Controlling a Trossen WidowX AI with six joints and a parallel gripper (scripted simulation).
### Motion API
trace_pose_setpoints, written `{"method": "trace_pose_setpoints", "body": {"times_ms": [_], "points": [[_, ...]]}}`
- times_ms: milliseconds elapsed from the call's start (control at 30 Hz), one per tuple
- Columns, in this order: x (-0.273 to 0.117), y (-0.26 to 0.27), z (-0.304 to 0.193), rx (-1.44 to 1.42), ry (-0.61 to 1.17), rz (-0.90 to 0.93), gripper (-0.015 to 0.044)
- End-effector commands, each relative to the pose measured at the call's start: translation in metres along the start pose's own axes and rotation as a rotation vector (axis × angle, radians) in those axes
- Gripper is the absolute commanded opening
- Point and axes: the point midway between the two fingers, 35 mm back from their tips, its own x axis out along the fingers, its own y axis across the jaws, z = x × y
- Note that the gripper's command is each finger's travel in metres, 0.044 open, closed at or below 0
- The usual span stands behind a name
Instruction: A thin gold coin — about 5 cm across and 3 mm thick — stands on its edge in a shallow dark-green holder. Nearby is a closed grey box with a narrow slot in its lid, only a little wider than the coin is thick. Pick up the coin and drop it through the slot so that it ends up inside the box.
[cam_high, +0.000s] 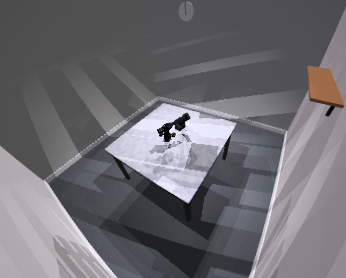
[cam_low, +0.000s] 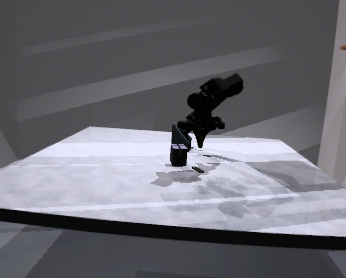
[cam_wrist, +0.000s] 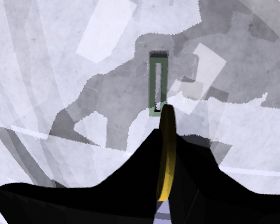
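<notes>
Coin edge-on between fingers, raised above holder.

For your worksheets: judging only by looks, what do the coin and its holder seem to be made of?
Coin: probably metal with a gold finish; its thin edge shows yellow with a bright lower stretch between the gripper fingers. Holder: matte dark green, maybe plastic or painted; flat colour without glints, so uncertain.

Gold coin, dark-green holder, black gripper, grey-and-white patched table
</notes>
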Motion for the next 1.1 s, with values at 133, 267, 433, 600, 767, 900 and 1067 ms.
{"method": "trace_pose_setpoints", "body": {"times_ms": [133,267,433,600,767,900,1067], "points": [[-0.003,0.006,0.007,0.214,-0.001,-0.004,0.0],[-0.003,0.007,0.007,0.234,-0.001,-0.004,0.0],[-0.003,0.003,0.002,0.234,0.0,-0.005,0.0],[-0.004,-0.004,-0.009,0.235,0.001,-0.009,0.0],[-0.004,-0.011,-0.02,0.236,0.002,-0.011,0.0],[-0.005,-0.016,-0.029,0.237,0.003,-0.013,0.0],[-0.005,-0.022,-0.04,0.237,0.003,-0.014,0.0]]}}
